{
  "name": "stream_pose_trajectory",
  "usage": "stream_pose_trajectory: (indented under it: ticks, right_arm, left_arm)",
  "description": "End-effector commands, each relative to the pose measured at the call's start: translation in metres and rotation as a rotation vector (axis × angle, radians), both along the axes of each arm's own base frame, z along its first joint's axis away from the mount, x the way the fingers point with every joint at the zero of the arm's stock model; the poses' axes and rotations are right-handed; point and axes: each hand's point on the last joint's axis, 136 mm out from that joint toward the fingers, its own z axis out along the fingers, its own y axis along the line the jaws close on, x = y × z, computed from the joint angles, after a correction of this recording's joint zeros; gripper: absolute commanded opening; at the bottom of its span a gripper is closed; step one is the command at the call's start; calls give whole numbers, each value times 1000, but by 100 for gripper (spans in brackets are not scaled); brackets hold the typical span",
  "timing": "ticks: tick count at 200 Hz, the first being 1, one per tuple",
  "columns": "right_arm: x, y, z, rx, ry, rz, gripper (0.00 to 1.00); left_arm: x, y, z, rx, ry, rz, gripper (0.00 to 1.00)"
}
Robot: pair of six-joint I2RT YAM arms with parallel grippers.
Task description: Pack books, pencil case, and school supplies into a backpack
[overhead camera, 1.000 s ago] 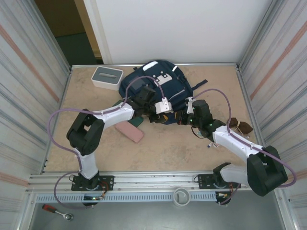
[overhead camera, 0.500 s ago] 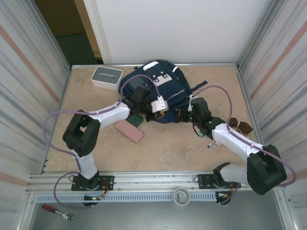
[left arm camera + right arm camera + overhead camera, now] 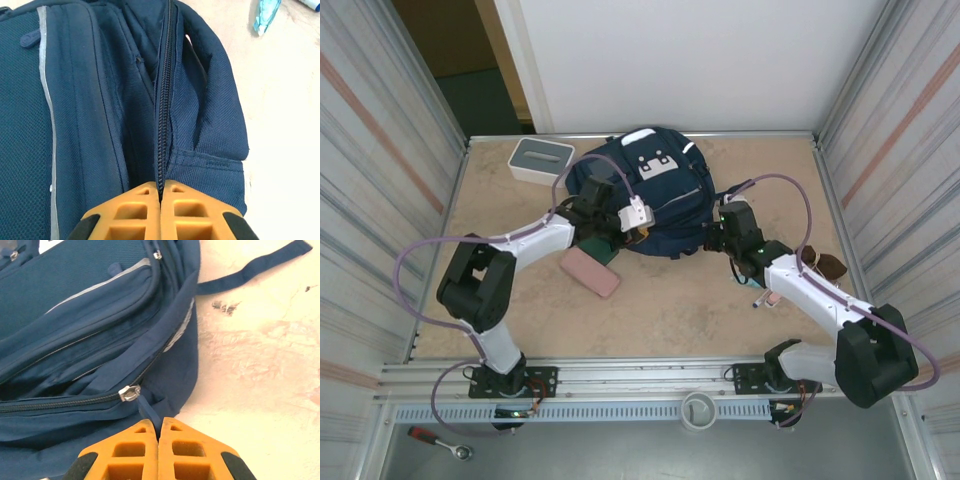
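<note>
Navy-blue fabric backpack (image 3: 660, 190), interior hidden.
Left gripper (image 3: 160, 190) pinches its 8 o'clock zip (image 3: 164, 100); right gripper (image 3: 159, 427), the 4 o'clock pull tab (image 3: 148, 412).

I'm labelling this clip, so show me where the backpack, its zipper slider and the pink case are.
backpack (image 3: 672, 205): top external view, on its navy front panel.
zipper slider (image 3: 129, 392): right wrist view, on the metal body.
pink case (image 3: 590, 273): top external view, on its middle.
</note>
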Motion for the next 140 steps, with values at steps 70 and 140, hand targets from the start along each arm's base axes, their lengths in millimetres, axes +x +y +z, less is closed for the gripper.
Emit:
stream_pose_trajectory:
  ticks: [70, 140]
  right_arm:
    - [2, 40, 41, 159, -119, 170, 0]
    - [-8, 63, 60, 217, -154, 219, 0]
  left_arm:
    - [12, 11, 6, 31, -15, 74, 46]
    - [-8, -59, 9, 29, -5, -16, 59]
